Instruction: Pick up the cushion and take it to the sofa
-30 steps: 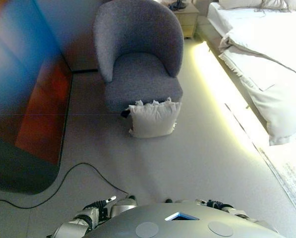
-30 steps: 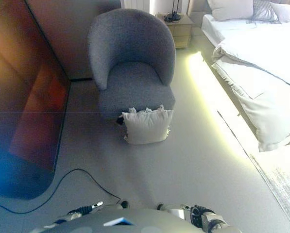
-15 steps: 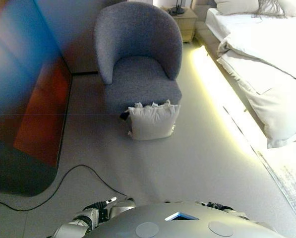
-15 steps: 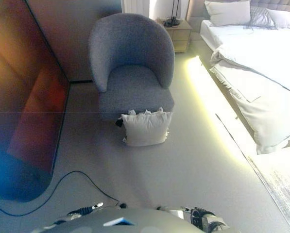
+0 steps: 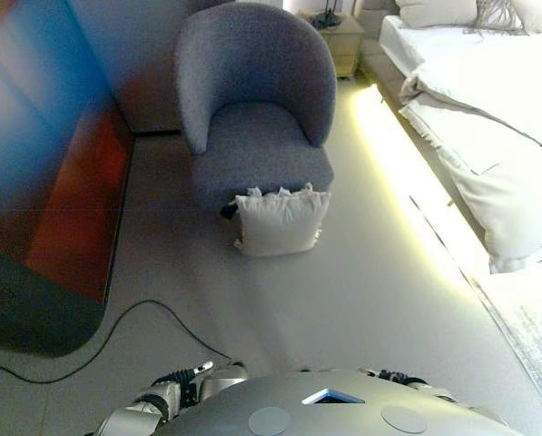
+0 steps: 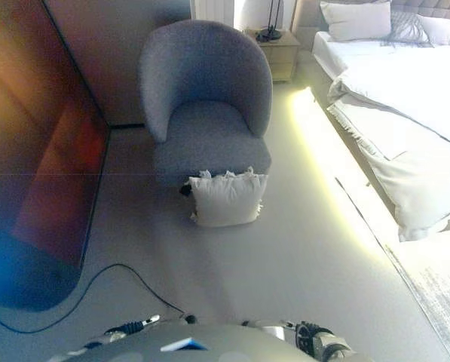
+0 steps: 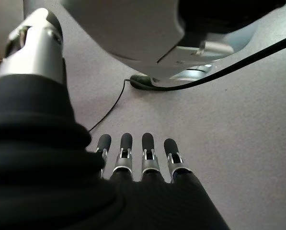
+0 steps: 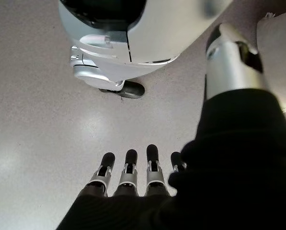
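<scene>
A white cushion (image 5: 280,221) stands on the grey floor, leaning against the front of a grey armchair (image 5: 257,136). It also shows in the right eye view (image 6: 226,197). My left hand (image 7: 138,163) hangs low at my side over the floor, fingers straight, holding nothing. My right hand (image 8: 128,175) hangs the same way on the other side, fingers straight and empty. Both hands are far from the cushion, which is well ahead of me.
A bed (image 5: 497,118) with white bedding runs along the right, with a lit strip (image 5: 407,173) along its base. A nightstand (image 5: 339,36) stands behind the armchair. A dark glossy panel (image 5: 44,182) lines the left. A pale rug (image 5: 534,318) lies at lower right.
The whole picture has shifted a little, so the camera has moved. The cushion, armchair and both hands stay where they were.
</scene>
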Available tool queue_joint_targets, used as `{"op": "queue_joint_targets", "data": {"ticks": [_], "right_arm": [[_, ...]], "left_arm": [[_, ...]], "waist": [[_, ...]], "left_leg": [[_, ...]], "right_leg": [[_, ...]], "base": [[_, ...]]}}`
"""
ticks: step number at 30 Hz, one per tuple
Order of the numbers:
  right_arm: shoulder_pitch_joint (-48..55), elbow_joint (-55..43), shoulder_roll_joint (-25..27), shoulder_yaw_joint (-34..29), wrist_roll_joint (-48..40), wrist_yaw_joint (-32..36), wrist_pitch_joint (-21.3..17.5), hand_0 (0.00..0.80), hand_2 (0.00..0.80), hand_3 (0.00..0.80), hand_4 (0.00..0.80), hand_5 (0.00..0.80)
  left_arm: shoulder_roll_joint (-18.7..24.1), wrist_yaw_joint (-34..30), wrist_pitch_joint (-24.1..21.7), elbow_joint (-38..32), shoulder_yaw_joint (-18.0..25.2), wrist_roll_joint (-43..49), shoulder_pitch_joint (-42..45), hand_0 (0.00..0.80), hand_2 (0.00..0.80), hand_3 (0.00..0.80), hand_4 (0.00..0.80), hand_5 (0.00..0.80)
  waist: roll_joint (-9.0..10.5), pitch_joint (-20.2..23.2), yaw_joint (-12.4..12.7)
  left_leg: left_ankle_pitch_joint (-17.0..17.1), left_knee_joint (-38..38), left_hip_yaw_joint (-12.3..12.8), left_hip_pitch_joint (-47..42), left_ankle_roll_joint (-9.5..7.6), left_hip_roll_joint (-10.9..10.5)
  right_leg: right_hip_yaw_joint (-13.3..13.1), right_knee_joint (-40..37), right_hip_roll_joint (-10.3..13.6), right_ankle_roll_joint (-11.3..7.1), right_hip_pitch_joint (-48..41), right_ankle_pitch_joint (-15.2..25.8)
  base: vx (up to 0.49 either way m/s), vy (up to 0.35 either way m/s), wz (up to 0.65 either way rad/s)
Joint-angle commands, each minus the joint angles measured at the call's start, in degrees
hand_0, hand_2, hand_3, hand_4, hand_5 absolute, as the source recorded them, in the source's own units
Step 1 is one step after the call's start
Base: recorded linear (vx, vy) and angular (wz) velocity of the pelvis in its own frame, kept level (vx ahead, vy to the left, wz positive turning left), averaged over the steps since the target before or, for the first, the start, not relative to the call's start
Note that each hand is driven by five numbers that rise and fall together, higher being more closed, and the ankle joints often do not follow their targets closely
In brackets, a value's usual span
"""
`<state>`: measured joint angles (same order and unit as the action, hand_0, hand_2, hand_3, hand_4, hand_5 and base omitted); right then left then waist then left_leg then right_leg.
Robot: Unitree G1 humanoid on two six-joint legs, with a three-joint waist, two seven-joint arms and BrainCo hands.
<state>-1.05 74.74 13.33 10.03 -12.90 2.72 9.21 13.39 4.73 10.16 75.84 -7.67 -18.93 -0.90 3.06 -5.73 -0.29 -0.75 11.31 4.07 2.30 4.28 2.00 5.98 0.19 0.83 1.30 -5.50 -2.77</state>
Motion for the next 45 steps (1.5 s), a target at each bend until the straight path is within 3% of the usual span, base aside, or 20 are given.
{"op": "queue_joint_targets", "data": {"ticks": [1, 4, 8, 11, 13, 16, 20, 21, 23, 24, 26, 28, 31, 32, 34, 36, 39, 40, 42, 45], "right_arm": [[-2.7, 0.4, 1.6, 2.0, 0.8, 0.1, 1.4, 0.0, 0.0, 0.0, 0.0, 0.0], [-2.8, 0.4, 2.0, 1.8, 0.1, 0.0, 1.7, 0.0, 0.0, 0.0, 0.0, 0.0], [-2.4, 1.6, 1.9, 0.6, 1.7, 0.0, 0.2, 0.0, 0.0, 0.0, 0.0, 0.0], [-1.9, 2.6, 2.0, 0.1, 2.6, 0.4, 0.1, 0.0, 0.0, 0.0, 0.0, 0.0], [-1.7, 3.1, 1.8, 0.4, 3.1, 0.3, 0.5, 0.0, 0.0, 0.0, 0.0, 0.0], [-1.5, 3.7, 1.5, 0.6, 3.1, 0.1, 2.1, 0.0, 0.0, 0.0, 0.0, 0.0], [-0.8, 4.5, 1.3, 0.3, 2.9, -0.5, 4.2, 0.0, 0.0, 0.0, 0.0, 0.0], [-0.8, 4.7, 1.3, 0.3, 2.5, -0.6, 4.4, 0.0, 0.0, 0.0, 0.0, 0.0], [-0.8, 4.8, 0.9, -0.4, 1.8, -1.2, 4.2, 0.0, 0.0, 0.0, 0.0, 0.0], [-0.7, 4.6, 0.7, -1.3, 1.7, -0.9, 4.0, 0.0, 0.0, 0.0, 0.0, 0.0], [-0.2, 3.9, 0.3, -1.8, 3.5, 0.2, 3.6, 0.0, 0.0, 0.0, 0.0, 0.0], [0.2, 3.1, -0.4, -1.5, 4.2, 0.5, 2.7, 0.0, 0.0, 0.0, 0.0, 0.0], [-0.5, 1.8, -0.8, -1.7, 2.6, 0.2, 1.0, 0.0, 0.0, 0.0, 0.0, 0.0], [-1.1, 1.5, -0.7, -1.5, 2.2, 0.3, 0.8, 0.0, 0.0, 0.0, 0.0, 0.0], [-2.3, 1.0, -0.8, -0.9, 0.7, -0.1, 0.4, 0.0, 0.0, 0.0, 0.0, 0.0], [-3.4, 0.4, -1.0, -0.9, -0.7, -1.0, 0.3, 0.0, 0.0, 0.0, 0.0, 0.0], [-4.1, -0.6, -0.4, -0.6, -1.1, -1.6, -0.9, 0.0, 0.0, 0.0, 0.0, 0.0], [-4.1, -0.9, -0.1, -0.5, -1.8, -1.6, -1.3, 0.0, 0.0, 0.0, 0.0, 0.0], [-4.0, -1.6, 0.2, -0.4, -2.9, -1.6, -1.5, 0.0, 0.0, 0.0, 0.0, 0.0], [-3.2, -1.3, 0.2, -1.2, -2.7, -1.6, -1.5, 0.0, 0.0, 0.0, 0.0, 0.0]], "left_arm": [[-2.0, -0.6, -0.1, 0.7, -0.5, -1.2, -0.7, 0.0, 0.0, 0.0, 0.0, 0.0], [-2.1, -0.6, 0.3, 0.8, 0.2, -2.9, 0.0, 0.0, 0.0, 0.0, 0.0, 0.0], [-1.8, -0.2, -0.3, 0.4, 0.3, -2.5, 0.7, 0.0, 0.0, 0.0, 0.0, 0.0], [-1.6, -1.3, -0.2, 0.5, -0.6, -2.5, 1.4, 0.0, 0.0, 0.0, 0.0, 0.0], [-1.7, -2.1, 0.4, 0.7, -1.0, -3.4, 2.0, 0.0, 0.0, 0.0, 0.0, 0.0], [-2.2, -1.8, 1.1, 1.6, -0.4, -3.5, 3.0, 0.0, 0.0, 0.0, 0.0, 0.0], [-2.3, -1.3, 1.8, 2.5, 0.5, -2.2, 3.9, 0.0, 0.0, 0.0, 0.0, 0.0], [-2.2, -1.5, 2.0, 2.6, 0.9, -1.9, 3.9, 0.0, 0.0, 0.0, 0.0, 0.0], [-2.0, -1.7, 1.9, 2.9, 1.2, -1.6, 3.7, 0.0, 0.0, 0.0, 0.0, 0.0], [-1.7, -1.6, 0.8, 2.8, 1.5, -0.5, 3.8, 0.0, 0.0, 0.0, 0.0, 0.0], [-0.8, -2.8, 0.1, 2.2, 1.7, 0.3, 3.7, 0.0, 0.0, 0.0, 0.0, 0.0], [-0.2, -2.4, -0.2, 1.4, 1.4, -0.5, 3.2, 0.0, 0.0, 0.0, 0.0, 0.0], [1.1, -2.0, 0.5, 0.9, 1.0, 0.8, 1.8, 0.0, 0.0, 0.0, 0.0, 0.0], [1.4, -2.2, 0.8, 0.8, 0.7, 1.2, 1.0, 0.0, 0.0, 0.0, 0.0, 0.0], [2.0, -2.6, 1.6, 0.5, -0.2, 1.3, -0.7, 0.0, 0.0, 0.0, 0.0, 0.0], [2.0, -2.3, 2.0, 0.3, -0.1, 0.3, -2.2, 0.0, 0.0, 0.0, 0.0, 0.0], [1.8, -2.0, 3.9, 0.4, -0.6, -1.0, -4.5, 0.0, 0.0, 0.0, 0.0, 0.0], [1.8, -2.0, 4.2, 0.5, -0.6, -1.2, -4.8, 0.0, 0.0, 0.0, 0.0, 0.0], [1.5, -1.7, 4.3, 0.8, -0.4, -1.2, -4.7, 0.0, 0.0, 0.0, 0.0, 0.0], [0.8, -0.5, 2.9, 1.9, -0.3, -1.4, -4.4, 0.0, 0.0, 0.0, 0.0, 0.0]], "waist": [[1.96, -2.8, 1.6], [0.89, -4.1, 2.7], [-1.38, -4.0, 3.6], [-2.33, -3.2, 3.9], [-3.28, -2.3, 4.8], [-3.31, -1.0, 6.0], [-3.2, -0.1, 6.7], [-3.05, 0.0, 6.7], [-2.68, 0.3, 6.7], [-1.7, 0.4, 6.5], [-1.01, 1.3, 6.6], [0.44, 2.3, 7.0], [0.86, 2.9, 6.3], [0.54, 3.1, 5.9], [0.24, 3.0, 5.2], [-0.29, 2.4, 4.8], [-2.12, 0.9, 3.7], [-2.3, 0.4, 3.4], [-1.95, -0.3, 2.5], [-0.86, -0.4, 0.4]], "left_leg": [[-8.0, 25.5, 0.7, 8.6, -6.51, -0.5], [-4.3, 23.1, 0.0, 12.0, -5.86, -1.5], [1.6, 6.4, 3.4, 13.0, -3.72, -2.3], [5.3, -4.4, 4.5, 12.2, -2.23, -3.2], [8.1, -10.9, 4.0, 11.9, -1.68, -2.5], [8.0, -16.3, 1.2, 11.7, -1.32, -2.4], [7.9, -16.3, 1.3, 13.0, -0.93, -1.1], [6.3, -16.3, 1.5, 13.0, -1.51, -1.1], [6.6, -15.7, 2.2, 12.6, -2.04, -1.4], [6.2, -12.9, 1.9, 12.7, -2.41, -2.5], [5.0, -5.8, 1.4, 14.6, -3.9, -3.0], [1.9, -3.2, 0.7, 14.0, -6.45, -5.0], [-0.6, -3.1, 0.2, 10.9, -8.61, -6.5], [-1.0, -3.8, -0.2, 9.8, -9.08, -6.6], [-1.7, -3.9, 0.5, 8.8, -9.53, -6.9], [-2.7, -4.2, 1.1, 6.8, -9.61, -6.5], [-3.4, -6.2, -0.1, 1.4, -8.22, -4.5], [-3.8, -6.4, -0.2, -0.4, -7.7, -4.0], [-5.2, -6.1, 0.4, -2.4, -7.07, -3.6], [-8.7, -5.7, -0.2, -5.1, -7.04, -4.3]], "right_leg": [[-2.5, 2.9, 0.1, 0.76, 1.9, -1.5], [-3.6, 4.1, -1.4, 0.99, 0.1, -3.4], [-4.8, 4.5, -4.3, 0.74, -4.5, -7.3], [-5.8, 4.7, -5.7, 0.52, -8.9, -10.8], [-7.3, 4.5, -7.2, 0.96, -11.1, -12.0], [-9.0, 5.5, -7.6, 0.81, -14.1, -15.5], [-8.5, 8.7, -6.8, 0.8, -16.2, -19.3], [-8.0, 10.0, -6.2, 0.51, -16.1, -19.4], [-6.9, 13.1, -4.9, -0.72, -16.3, -19.9], [-6.1, 15.3, -3.0, -2.19, -16.3, -18.8], [-5.7, 19.0, -1.5, -4.14, -15.4, -14.1], [-4.3, 25.4, 1.2, -7.32, -14.2, -7.5], [-4.6, 32.9, 2.1, -9.65, -7.7, 0.1], [-4.8, 33.0, 1.8, -9.65, -5.4, 0.6], [-3.2, 29.6, 1.7, -9.19, -2.4, -0.6], [0.6, 25.5, 3.1, -8.72, 1.5, -2.0], [4.9, 21.1, 3.1, -6.19, 8.8, -5.2], [6.0, 18.6, 3.8, -5.92, 10.2, -4.6], [5.8, 12.1, 5.0, -6.41, 11.0, -2.0], [0.8, 1.7, 9.0, -9.18, 14.3, 7.4]], "base": [[-0.011, -0.117, -0.09], [0.072, -0.058, -0.2], [0.286, 0.019, -0.01], [0.442, 0.057, 0.32], [0.47, 0.042, 0.03], [0.579, 0.06, -0.36], [0.688, 0.117, -0.28], [0.704, 0.185, -0.39], [0.72, 0.195, -0.32], [0.719, 0.18, -0.12], [0.709, 0.168, -0.18], [0.595, 0.132, -0.2], [0.516, 0.111, 0.09], [0.456, 0.086, 0.1], [0.332, 0.042, 0.19], [0.259, 0.004, 0.1], [0.215, -0.04, -0.16], [0.236, -0.083, -0.1], [0.286, -0.113, -0.11], [0.388, -0.15, -0.06]]}}
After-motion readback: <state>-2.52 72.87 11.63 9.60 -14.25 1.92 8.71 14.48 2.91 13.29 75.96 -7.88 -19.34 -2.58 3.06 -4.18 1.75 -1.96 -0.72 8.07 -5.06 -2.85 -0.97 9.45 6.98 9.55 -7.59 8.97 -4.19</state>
